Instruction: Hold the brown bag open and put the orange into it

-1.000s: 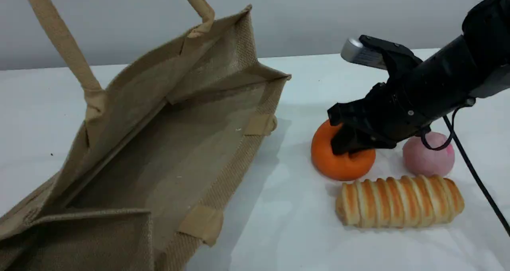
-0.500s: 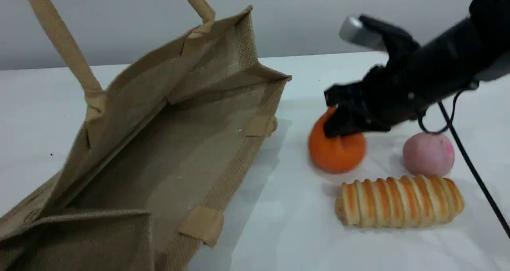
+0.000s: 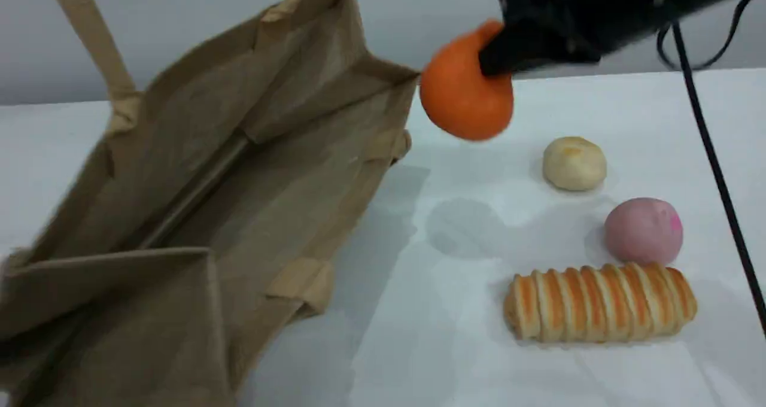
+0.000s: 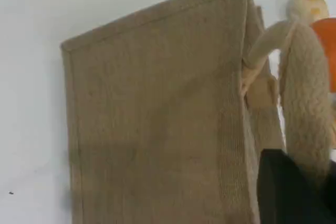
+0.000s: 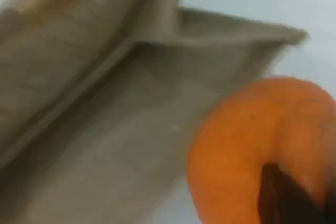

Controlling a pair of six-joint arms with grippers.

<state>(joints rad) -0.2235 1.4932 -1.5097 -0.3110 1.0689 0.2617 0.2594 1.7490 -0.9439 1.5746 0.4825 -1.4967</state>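
Note:
The brown bag stands open at the left, its mouth facing the camera. One beige handle runs taut up out of the top of the scene view. In the left wrist view that handle ends at my left gripper, which is shut on it beside the bag's side panel. My right gripper is shut on the orange and holds it in the air just right of the bag's upper right corner. The right wrist view shows the orange at my right gripper, beside the bag's open mouth.
A pale round bun, a pink ball and a long striped bread roll lie on the white table right of the bag. A black cable hangs down the right side.
My right gripper has lifted the orange off the table and carried it up and left toward the bag's mouth. The bag has shifted, its near end raised. The bun is now uncovered.

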